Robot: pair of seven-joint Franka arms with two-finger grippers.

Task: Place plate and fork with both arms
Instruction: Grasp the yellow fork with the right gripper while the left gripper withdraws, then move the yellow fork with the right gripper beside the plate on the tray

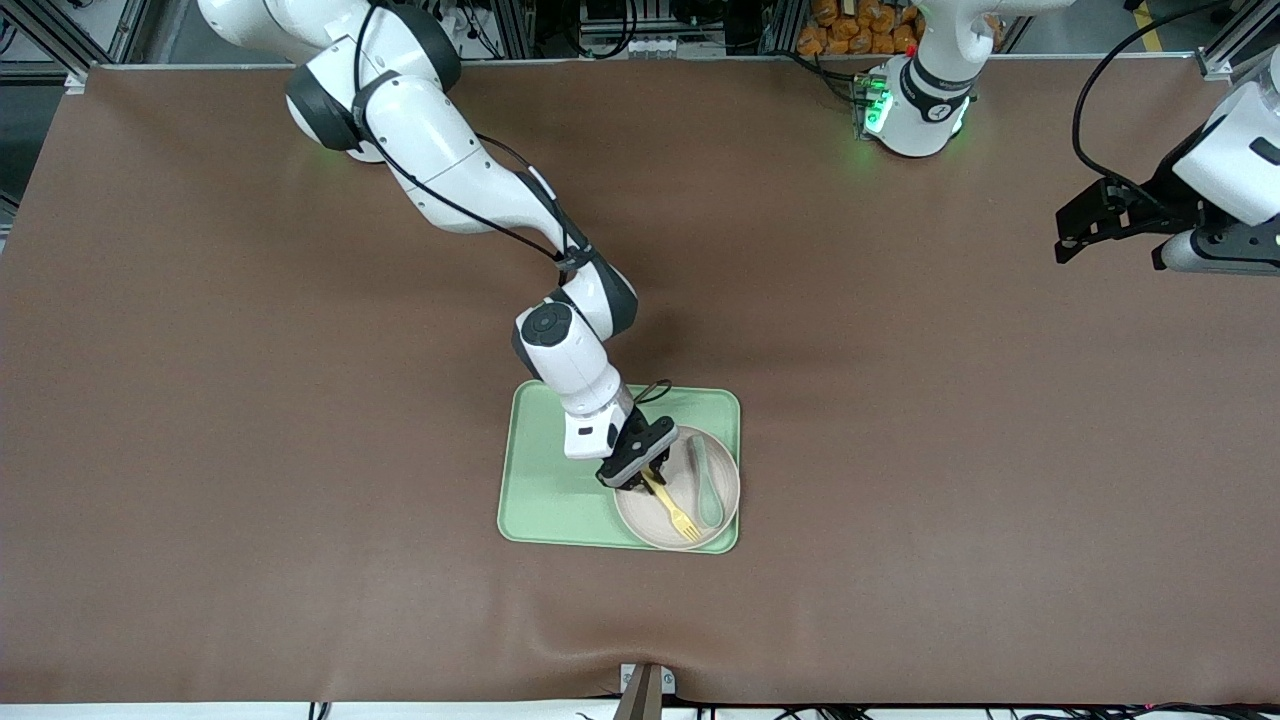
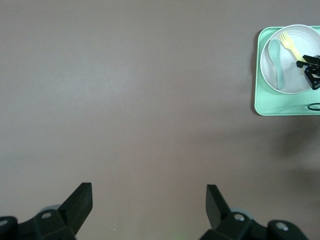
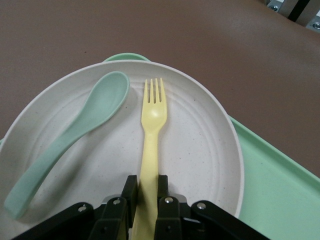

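Your right gripper (image 3: 145, 197) is clamped on the fork (image 3: 151, 145) handle over the plate (image 1: 640, 515), near the worktop's middle, so next you probably just lift it clear without nudging the spoon (image 3: 70, 137), while your left gripper (image 2: 149, 202) waits wide open by the left arm's end.

Pale beige round plate (image 1: 722, 505) on the tray's corner nearest the front camera, slim yellow fork (image 1: 676, 512) inside.

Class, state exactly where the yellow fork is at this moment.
The fork lies in the plate on the green tray, beside the spoon; the right gripper is shut on its handle.
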